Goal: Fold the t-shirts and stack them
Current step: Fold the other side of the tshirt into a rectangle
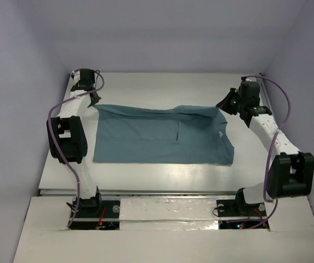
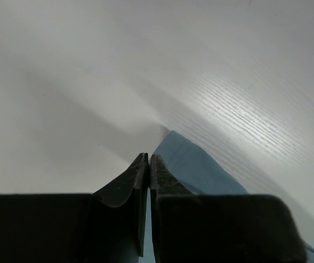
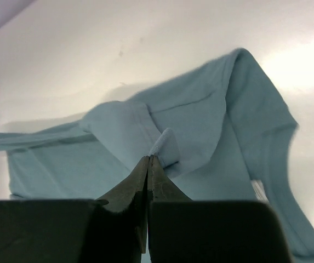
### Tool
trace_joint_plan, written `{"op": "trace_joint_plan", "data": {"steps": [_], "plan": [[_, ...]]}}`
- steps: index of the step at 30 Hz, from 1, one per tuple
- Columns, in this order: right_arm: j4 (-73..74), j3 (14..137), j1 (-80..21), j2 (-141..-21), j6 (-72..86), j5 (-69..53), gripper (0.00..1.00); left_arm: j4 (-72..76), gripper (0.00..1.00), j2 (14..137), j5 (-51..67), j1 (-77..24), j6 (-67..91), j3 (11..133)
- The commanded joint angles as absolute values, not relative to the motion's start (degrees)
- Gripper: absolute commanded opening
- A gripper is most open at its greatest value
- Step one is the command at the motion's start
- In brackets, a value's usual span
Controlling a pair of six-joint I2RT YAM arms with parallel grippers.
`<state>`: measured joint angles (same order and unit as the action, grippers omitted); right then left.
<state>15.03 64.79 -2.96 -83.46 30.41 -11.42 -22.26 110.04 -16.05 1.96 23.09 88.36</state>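
lying across the middle of a white table (image 1: pixel 162 85), seen from above, is a plain teal-blue t-shirt (image 1: pixel 157 139), spread wide and mostly flat, with no second shirt in view. the left gripper (image 1: pixel 95 99) sits at the shirt's 10 o'clock corner and the right gripper (image 1: pixel 226 104) at its 2 o'clock corner, both on the far edge of the cloth.

in the left wrist view the fingers are pressed together, a thin sliver of teal shows between them, and the shirt's corner lies just at 1 o'clock of the tips. it appears to be pinching the edge. in the right wrist view the fingers are also clenched, with a small tuft of cloth caught at their tips, and the fabric around them is raised and rumpled into loose folds.

judging from this, the far edge is about to be let go, with the fold still to come. the risks: both pinches look shallow, so the thin cloth could slip free mid-lift. the bunching on the right could get trapped inside the fold. if the two arms travel unevenly, the edges will land skewed.
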Motion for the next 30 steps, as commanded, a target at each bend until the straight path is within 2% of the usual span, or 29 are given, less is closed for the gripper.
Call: {"op": "trace_joint_plan", "data": {"steps": [1,9,17,23,26,28,29,30], "plan": [[19.8,60.8,-2.5,-78.4,27.6,-5.4,0.0,-20.5,0.0,105.7,-14.9,2.0,23.7,86.8],[27.4,51.9,-2.5,-68.5,29.2,-1.2,0.0,-19.0,0.0,98.7,-12.0,2.0,24.8,78.3],[35.0,46.7,-2.5,-65.6,33.6,-1.1,0.0,-16.8,0.0,92.6,-11.9,2.0,25.4,66.7],[38.1,42.0,-2.5,-63.7,39.7,-1.6,0.01,-16.8,0.0,92.6,-12.0,2.0,25.7,62.7],[39.5,42.2,-2.5,-62.5,39.9,-0.6,0.13,-16.6,0.0,92.2,-12.2,2.0,25.5,61.2],[40.9,43.2,-2.5,-61.2,38.5,1.5,0.21,-16.9,0.05,91.8,-12.0,2.0,25.4,60.8],[41.0,43.7,-2.5,-61.0,37.7,1.8,0.4,-17.0,0.1,91.3,-12.0,2.0,25.5,60.6],[41.2,45.2,-2.5,-60.9,35.8,1.7,0.5,-17.1,0.18,91.0,-12.0,2.0,25.6,60.6]]}}
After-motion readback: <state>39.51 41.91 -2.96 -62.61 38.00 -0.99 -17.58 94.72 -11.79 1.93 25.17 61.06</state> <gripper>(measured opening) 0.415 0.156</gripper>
